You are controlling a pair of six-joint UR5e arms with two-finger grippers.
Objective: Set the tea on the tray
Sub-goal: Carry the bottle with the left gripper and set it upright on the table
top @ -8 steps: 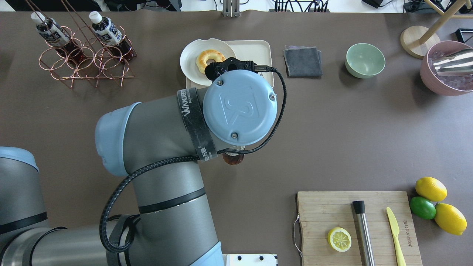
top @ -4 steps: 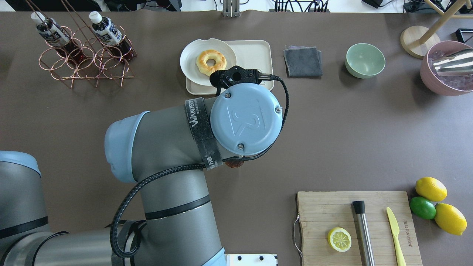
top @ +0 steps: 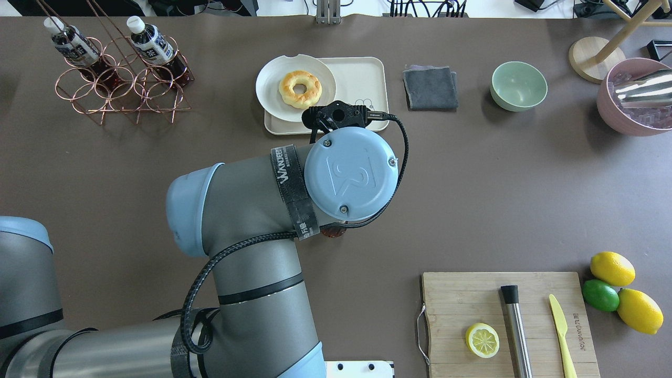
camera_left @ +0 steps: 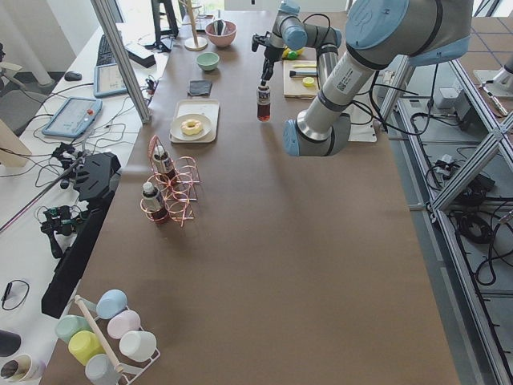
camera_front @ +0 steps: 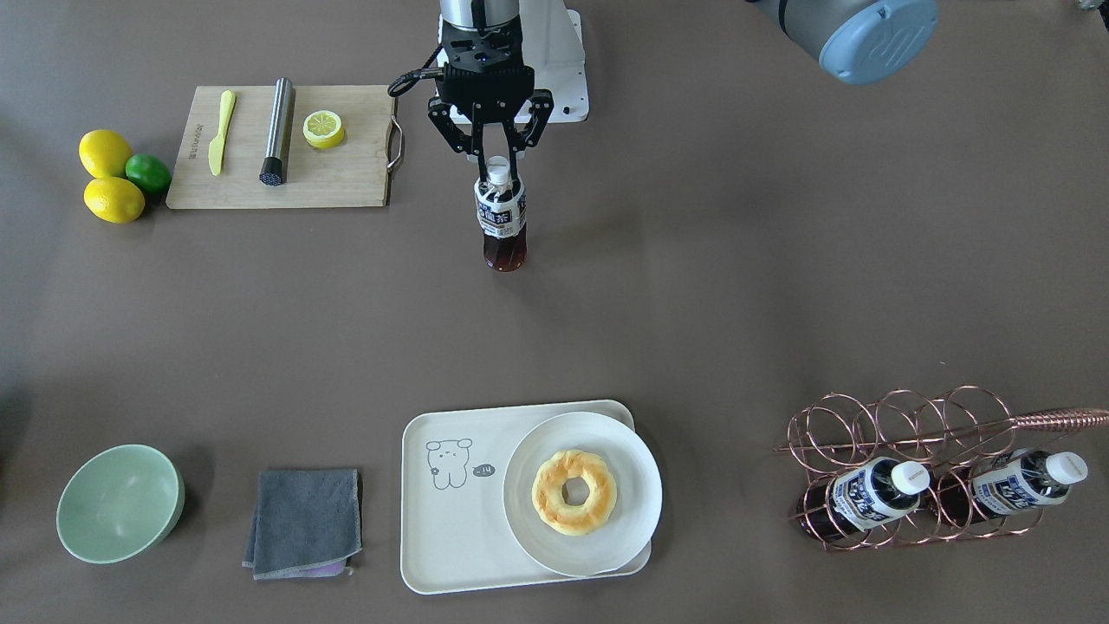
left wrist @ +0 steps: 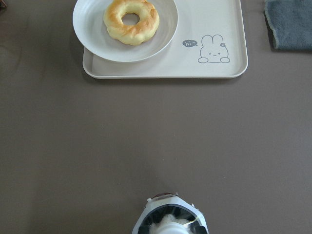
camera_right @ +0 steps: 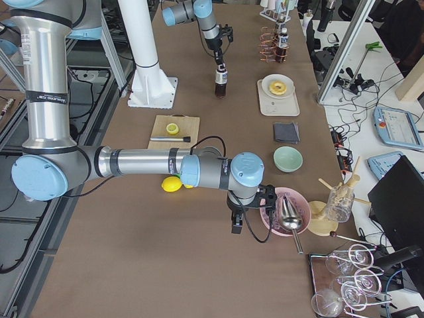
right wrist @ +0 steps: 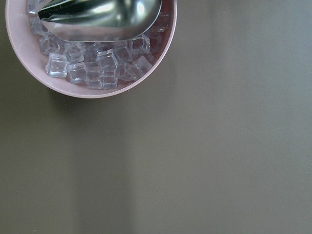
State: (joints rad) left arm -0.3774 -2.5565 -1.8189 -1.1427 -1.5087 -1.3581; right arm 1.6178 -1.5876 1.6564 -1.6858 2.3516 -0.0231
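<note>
Brown tabletop (camera_front: pixel 780 260) spreads beneath the tea (camera_front: pixel 501 218), upright and well apart from the tray (camera_front: pixel 450 537), the left gripper (camera_front: pixel 496 173) apparently pinching its white cap, a sound hold since the smooth, liquid-heavy body looks slippery.

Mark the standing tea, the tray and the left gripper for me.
tea (camera_front: pixel 500 214): exterior front-facing view, on its label.
tray (camera_front: pixel 450 539): exterior front-facing view, on the bare floor below the drawing.
left gripper (camera_front: pixel 496 167): exterior front-facing view, between its fingertips, at the tea's cap.
</note>
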